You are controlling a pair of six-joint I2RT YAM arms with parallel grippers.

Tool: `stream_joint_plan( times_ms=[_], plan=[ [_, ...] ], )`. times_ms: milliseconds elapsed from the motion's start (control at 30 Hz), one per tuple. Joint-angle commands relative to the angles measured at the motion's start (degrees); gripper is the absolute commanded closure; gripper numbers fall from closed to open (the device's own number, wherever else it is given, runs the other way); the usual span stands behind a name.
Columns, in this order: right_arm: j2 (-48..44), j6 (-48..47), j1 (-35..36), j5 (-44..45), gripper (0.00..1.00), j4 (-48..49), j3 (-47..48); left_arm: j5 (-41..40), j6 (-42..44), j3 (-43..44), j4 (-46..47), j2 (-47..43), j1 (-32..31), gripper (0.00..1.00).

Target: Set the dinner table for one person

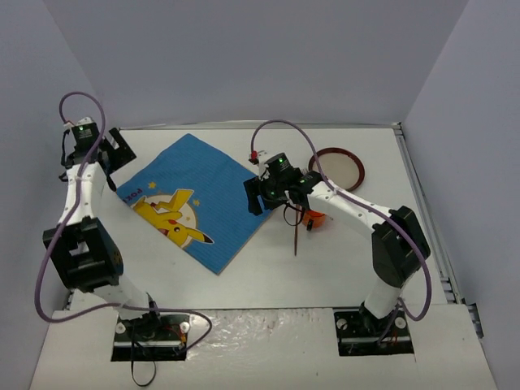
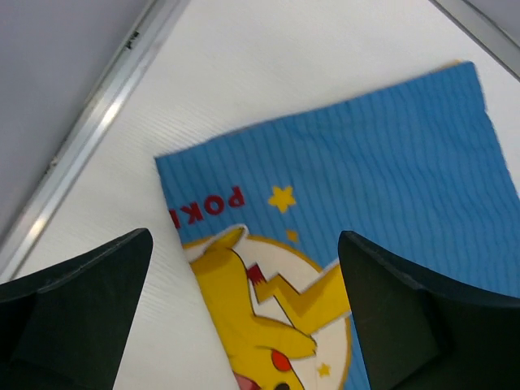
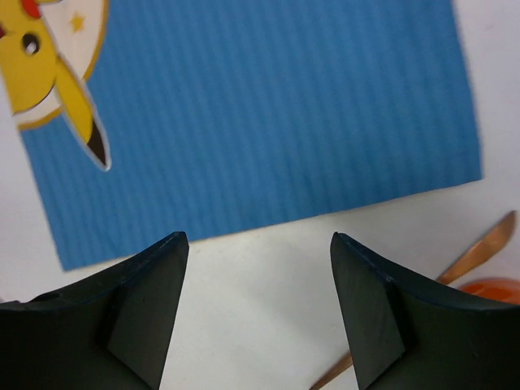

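Left gripper [image 1: 114, 150]: sits at upper left of the top view, its arm stretched up along the left wall and the elbow block at lower left. Gapes wide, grips nothing. Hangs by the left corner of the blue placemat [image 1: 191, 199], near the table's metal rim.

Dinner table [image 1: 268, 276]: spreads white under everything. Leaves open room at lower centre between the 2 bases and along the far edge.

Right gripper [image 1: 275, 193]: sits at centre, just off the placemat's right edge, its arm bent back toward lower right. Stands partly open, holds nothing, with bare table between the fingers.

Brown-rimmed plate [image 1: 337, 168]: lies at upper right, partly covered by the arm.

Thin wooden utensil [image 1: 296, 237] and orange item [image 1: 317, 219]: lie under the forearm. Cut off in the right wrist view, the orange one hard to make out.
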Motion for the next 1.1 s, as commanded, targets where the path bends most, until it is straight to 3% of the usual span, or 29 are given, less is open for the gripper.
stream_joint_plan(
  times_ms=[0, 167, 267, 433, 800, 1067],
  plan=[
    [2.7, -0.6, -2.9, 2.9, 0.33, 2.3, 4.2, -3.3, -4.9, -9.2, -0.5, -12.2, -10.1, 0.04],
    [7.5, 0.7, -7.8, 2.6, 0.38, 5.5, 5.8, -5.0, -9.0, -22.6, 0.0, -19.1, -22.1, 0.12],
    [10.1, 0.8, -8.4, 0.7, 0.5, 6.3, 7.8, -6.2, -12.5, -30.2, 1.3, -20.8, -26.9, 0.2],
    [14.4, 3.7, -8.4, -0.2, 0.54, 9.5, 7.9, -7.7, -17.4, -37.3, 4.5, -20.2, -32.4, 0.36],
    [19.9, 9.0, -11.2, 2.4, 0.56, 13.9, 5.9, -8.7, -21.8, -43.5, 4.2, -13.3, -34.3, 0.57],
    [16.2, 12.3, -11.6, 4.8, 0.55, 10.7, 2.6, -9.8, -23.5, -46.7, -1.3, -19.7, -33.7, 0.63]
  ],
)
